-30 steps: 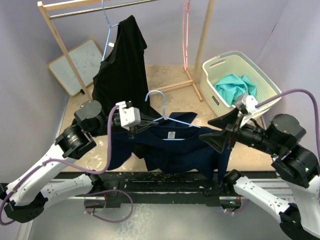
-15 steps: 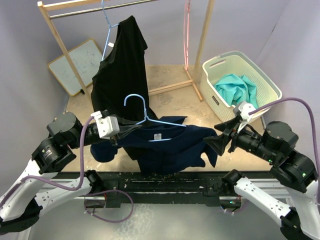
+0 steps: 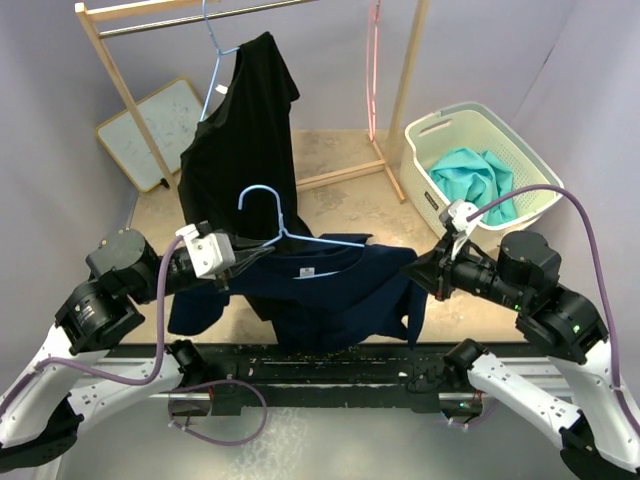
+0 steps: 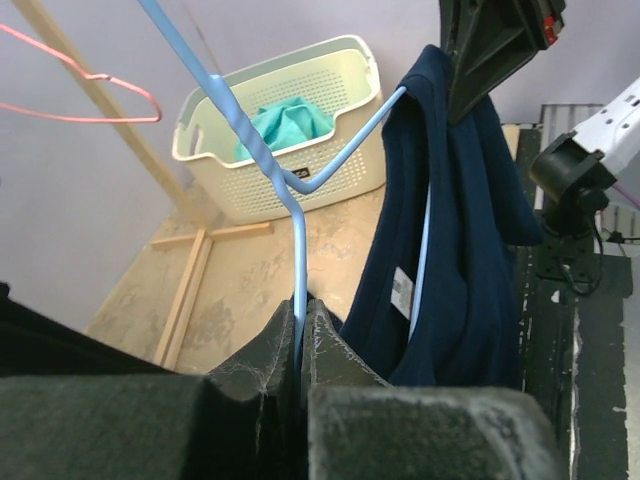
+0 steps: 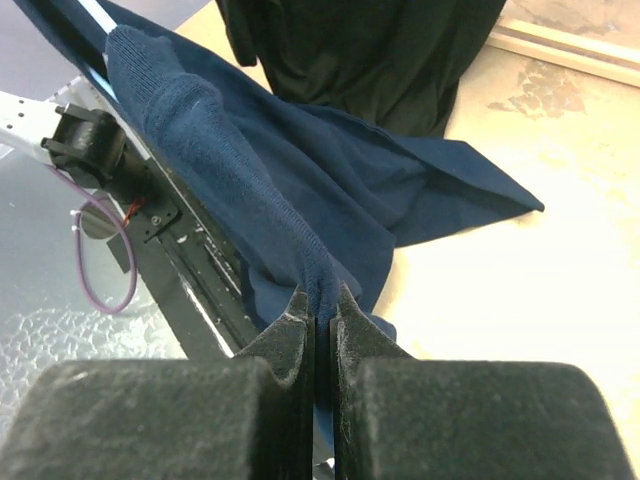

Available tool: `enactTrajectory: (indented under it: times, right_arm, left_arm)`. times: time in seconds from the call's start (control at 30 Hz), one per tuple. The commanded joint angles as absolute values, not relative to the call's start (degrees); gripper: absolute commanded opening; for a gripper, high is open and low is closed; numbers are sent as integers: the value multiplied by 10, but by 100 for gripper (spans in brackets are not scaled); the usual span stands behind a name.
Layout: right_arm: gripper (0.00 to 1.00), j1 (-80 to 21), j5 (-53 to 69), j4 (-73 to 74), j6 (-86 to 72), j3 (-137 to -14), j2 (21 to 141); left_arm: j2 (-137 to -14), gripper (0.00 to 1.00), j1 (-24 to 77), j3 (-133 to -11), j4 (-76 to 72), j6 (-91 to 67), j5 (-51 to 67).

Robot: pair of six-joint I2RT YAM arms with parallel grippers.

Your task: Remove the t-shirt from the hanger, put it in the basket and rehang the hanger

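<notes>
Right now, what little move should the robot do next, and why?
Probably the right fingers should pull the navy shirt sideways, off the end of the hanger. They pinch its shoulder, the left fingers clamp the hanger, and one arm of it sits inside the shirt.

Reaches in from the left with the left gripper (image 3: 238,262), forearm near level, jaws pinched together on the hanger (image 4: 297,250) wire. Stretches in from the right with the right gripper (image 3: 418,272), aimed toward the left one, jaws clamped on a fold of the t-shirt (image 5: 220,170). Keeps the two grippers well apart.
</notes>
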State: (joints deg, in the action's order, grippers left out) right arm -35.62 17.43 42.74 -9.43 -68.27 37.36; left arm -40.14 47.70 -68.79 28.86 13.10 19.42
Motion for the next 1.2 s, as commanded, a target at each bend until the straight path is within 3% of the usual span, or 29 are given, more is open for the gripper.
enactTrajectory:
  times: [0.0, 0.3, 0.47, 0.57, 0.73, 0.8, 0.97, 1.03, 1.17]
  right_arm:
    - [0, -359, 113, 426, -108, -691, 385]
    - [0, -358, -140, 494, -176, -720, 413]
    - [0, -359, -223, 514, -194, -722, 412]
    - [0, -359, -217, 516, -194, -723, 416]
    - [0, -358, -69, 491, -159, -725, 417]
    - [9, -359, -24, 467, -138, -735, 410]
    - [57, -359, 47, 463, -133, -791, 373]
    - [61, -358, 62, 465, -135, -815, 354]
    - [59, -358, 85, 480, -142, -864, 334]
  left_arm:
    - [-373, 0, 476, -724, 255, 150, 116]
    - [-282, 0, 477, -730, 241, 164, -15]
    - [-258, 0, 477, -739, 265, 165, -40]
    - [-249, 0, 477, -732, 257, 155, -46]
    - [-286, 0, 477, -703, 219, 136, -2]
    - [-321, 0, 477, -696, 208, 133, 15]
    - [-398, 0, 477, -683, 170, 138, 10]
    - [-426, 0, 477, -690, 173, 144, 1]
    - [-480, 0, 477, -725, 234, 163, -3]
